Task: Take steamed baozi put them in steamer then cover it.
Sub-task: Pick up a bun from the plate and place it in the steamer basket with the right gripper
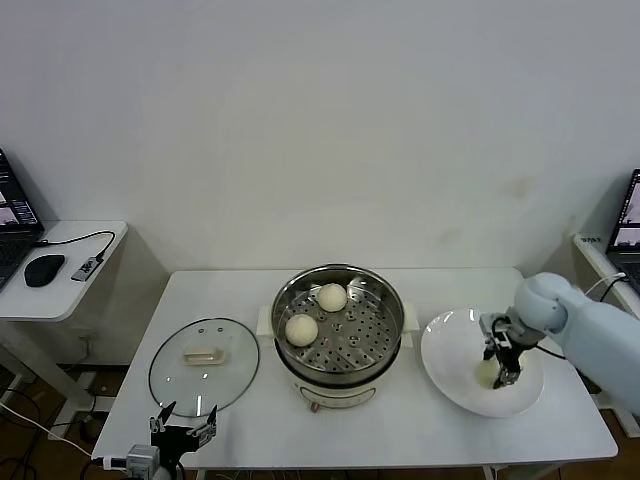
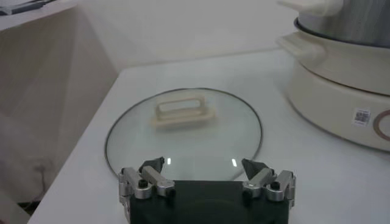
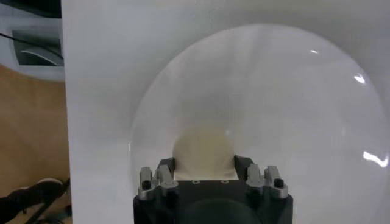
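A white desk [image 1: 420, 440] carries everything, and the steamer [image 1: 338, 325] stands at its middle — a shiny steel pot with a perforated tray on a cream base. To the steamer's left lies a round glass lid [image 1: 204, 364] flat on the desk, its cream handle facing up. To the steamer's right sits a flat white plate [image 1: 450, 345], just beside the pot's side handle. Two buns [image 1: 331, 297] rest on the tray inside the steamer, one toward the back and the other [image 1: 301, 329] nearer the front left, close together but apart. A third bun [image 3: 203, 152] is just above the plate, over the half farther from the steamer. The right arm reaches in from the steamer's right and its right pincer [image 1: 503, 372] points down onto that bun; in the right wrist view the two fingers [image 3: 166, 167] press against the bun's sides, closed onto it, with the bun lifted a little above the plate. The left pincer [image 1: 185, 424] hangs at the desk's front edge, on the lid's near side and well away from the steamer — its fingers [image 2: 152, 165] spread wide apart and holding nothing, the tips just over the lid's rim in the left wrist view.
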You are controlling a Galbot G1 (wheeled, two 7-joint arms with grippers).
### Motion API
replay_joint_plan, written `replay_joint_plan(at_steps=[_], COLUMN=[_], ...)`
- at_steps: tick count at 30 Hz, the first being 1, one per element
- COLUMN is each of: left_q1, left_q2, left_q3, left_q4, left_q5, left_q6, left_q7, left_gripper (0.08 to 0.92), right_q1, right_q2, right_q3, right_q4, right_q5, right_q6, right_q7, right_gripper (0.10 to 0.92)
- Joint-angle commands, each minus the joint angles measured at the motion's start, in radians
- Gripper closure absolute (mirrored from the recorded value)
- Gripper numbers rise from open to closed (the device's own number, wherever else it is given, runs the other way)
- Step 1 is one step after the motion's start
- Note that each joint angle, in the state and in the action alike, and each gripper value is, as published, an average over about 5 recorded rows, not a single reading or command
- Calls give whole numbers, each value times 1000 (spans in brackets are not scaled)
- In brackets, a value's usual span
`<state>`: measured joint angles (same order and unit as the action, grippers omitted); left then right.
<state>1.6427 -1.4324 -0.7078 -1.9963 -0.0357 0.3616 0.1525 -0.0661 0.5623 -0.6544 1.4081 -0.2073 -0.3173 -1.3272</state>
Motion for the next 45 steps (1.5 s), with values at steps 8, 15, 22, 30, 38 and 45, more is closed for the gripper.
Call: replay_joint_plan(at_steps=[8, 15, 22, 30, 38, 45], left_q1=[-7, 4, 22, 37, 45, 45], left_q2=[-10, -17, -26, -36, -41, -48], left_q3=[-33, -53, -69, -73, -88, -88], left_q4=[-26, -61, -75, -100, -118, -117], left_q5=[-2, -6, -15, -10, -10, -8], left_q6=[8, 10, 14, 15, 17, 17], left_q7=[-9, -9, -13, -17, -16, -16], left_gripper=[177, 177, 177, 177, 177, 177], right_q1=[634, 660, 580, 495, 438, 406], right_q2=[236, 450, 618, 686, 679, 687], right_q3=[-283, -288, -297, -342, -359, -345], right_q4=[-87, -187, -186, -145, -86, -58], right_q5=[347, 395, 381, 272, 101, 15], right_q6=[112, 403, 607, 797, 955, 974], right_q7=[-113, -135, -126, -130, -146, -145], right_gripper=[423, 423, 423, 421, 414, 415])
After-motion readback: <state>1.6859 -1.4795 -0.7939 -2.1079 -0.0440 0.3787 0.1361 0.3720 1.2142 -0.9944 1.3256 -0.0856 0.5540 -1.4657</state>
